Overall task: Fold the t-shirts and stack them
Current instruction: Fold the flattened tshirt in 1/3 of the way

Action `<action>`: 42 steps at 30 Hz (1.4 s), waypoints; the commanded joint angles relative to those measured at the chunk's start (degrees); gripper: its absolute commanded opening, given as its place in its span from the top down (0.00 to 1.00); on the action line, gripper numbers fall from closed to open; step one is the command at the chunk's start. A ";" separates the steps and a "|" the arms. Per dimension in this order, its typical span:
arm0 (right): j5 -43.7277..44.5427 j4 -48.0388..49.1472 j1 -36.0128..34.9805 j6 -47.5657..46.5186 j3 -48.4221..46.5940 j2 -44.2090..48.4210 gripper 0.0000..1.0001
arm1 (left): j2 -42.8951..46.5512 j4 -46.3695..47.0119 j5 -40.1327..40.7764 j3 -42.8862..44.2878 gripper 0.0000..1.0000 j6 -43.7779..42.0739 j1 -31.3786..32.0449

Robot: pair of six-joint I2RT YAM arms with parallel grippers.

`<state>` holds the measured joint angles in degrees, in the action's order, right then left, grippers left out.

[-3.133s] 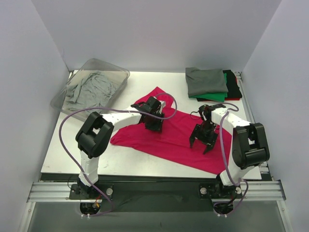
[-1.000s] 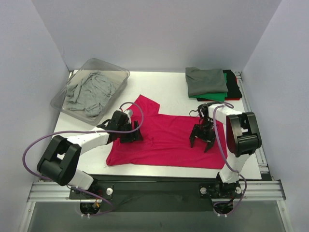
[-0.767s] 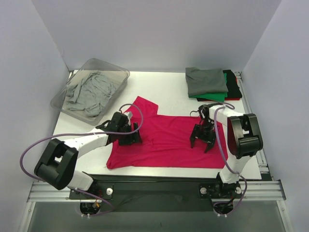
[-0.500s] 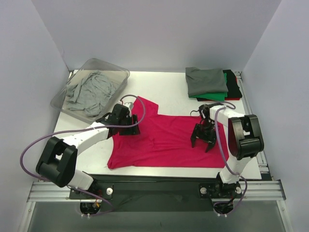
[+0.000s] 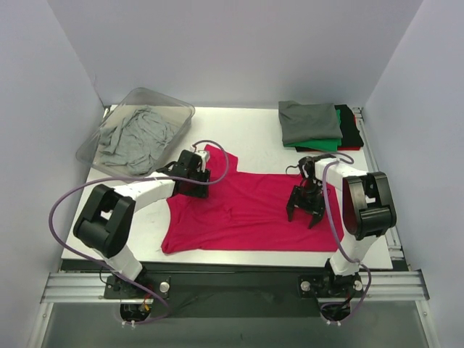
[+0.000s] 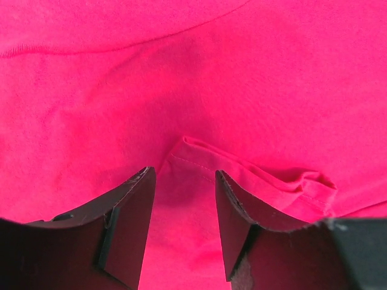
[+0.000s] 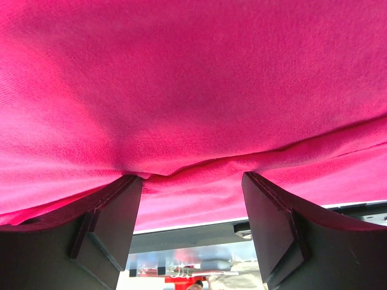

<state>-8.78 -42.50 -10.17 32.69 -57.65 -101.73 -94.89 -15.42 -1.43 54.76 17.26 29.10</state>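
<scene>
the stack of folded t-shirts (image 5: 313, 125), dark grey on top with green, black and red edges under it, sits at the far right of the surface (image 5: 250, 127). the magenta t-shirt (image 5: 246, 214) lies spread flat, nearer the arm bases than the stack and to its left. it is open and unfolded, so folding looks barely begun.

the left hand (image 6: 183, 181) is at the shirt's corner farthest left of the stack. its jaws are partly open astride a small raised fold of hem and grip nothing. it seems lined up to pinch that edge.

the right hand (image 7: 190, 176) is directly on the near side of the stack. its jaws are spread wide, tips against the cloth, holding nothing, probably to pin the shirt.

a clear bin (image 5: 138, 98) well left of the stack holds a crumpled light grey shirt (image 5: 134, 134).
</scene>
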 commanded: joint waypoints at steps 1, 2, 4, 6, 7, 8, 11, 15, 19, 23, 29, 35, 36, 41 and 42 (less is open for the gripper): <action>3.41 -1.27 0.15 -0.34 0.78 1.45 0.32 | -0.91 2.32 0.64 3.15 0.46 -2.40 -0.10; 3.41 -1.27 0.15 -0.26 0.87 1.36 0.32 | -1.60 2.50 0.64 3.42 0.46 -2.32 -0.19; 3.24 -1.27 0.07 -0.34 1.05 1.27 0.32 | -2.22 2.76 0.20 4.21 0.48 -2.31 -0.01; 3.15 -1.27 0.15 -0.43 1.13 1.36 0.32 | -3.10 3.11 0.11 4.47 0.49 -2.31 -0.01; 3.15 -1.27 0.15 -0.43 1.22 1.36 0.32 | -3.37 3.20 -0.15 4.82 0.50 -2.49 -0.01; 3.15 -1.27 0.07 -0.52 1.22 1.36 0.32 | -3.80 3.29 -0.24 5.18 0.51 -2.49 -0.01; 3.06 -1.27 0.07 -0.34 1.40 1.36 0.32 | -4.86 2.94 -0.50 6.05 0.57 -2.93 -0.01; 2.97 -1.18 0.07 -0.34 1.57 1.36 0.32 | -5.74 3.20 -1.03 6.41 0.60 -3.10 -0.01; 2.89 -1.27 0.15 -0.34 1.57 1.36 0.32 | -6.97 3.29 -1.12 6.93 0.61 -3.37 -0.01; 2.80 -1.27 0.07 -0.26 1.57 1.36 0.32 | -7.59 3.12 -1.29 7.20 0.72 -3.37 -0.01; 2.80 -1.27 0.15 -0.26 1.66 1.36 0.32 | -7.50 1.89 -0.41 7.55 0.96 -3.55 -0.01; 2.89 -1.27 0.07 -0.17 1.66 1.10 0.32 | -5.48 1.27 0.99 6.85 1.00 -2.76 -0.10; 2.80 -1.36 0.15 -0.17 1.75 1.10 0.32 | -5.04 1.01 0.99 6.85 1.00 -2.32 -0.10; 2.89 -1.36 0.15 -0.17 2.01 1.10 0.32 | -0.04 1.71 2.31 4.31 1.00 -0.30 -0.27; 2.80 -1.36 0.15 -0.08 2.01 1.10 0.32 | 0.41 1.97 2.31 4.13 1.00 -0.21 -0.27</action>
<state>-8.99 -42.17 -10.15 32.73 -57.23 -101.51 -99.04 -14.83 -0.34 59.13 15.79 29.10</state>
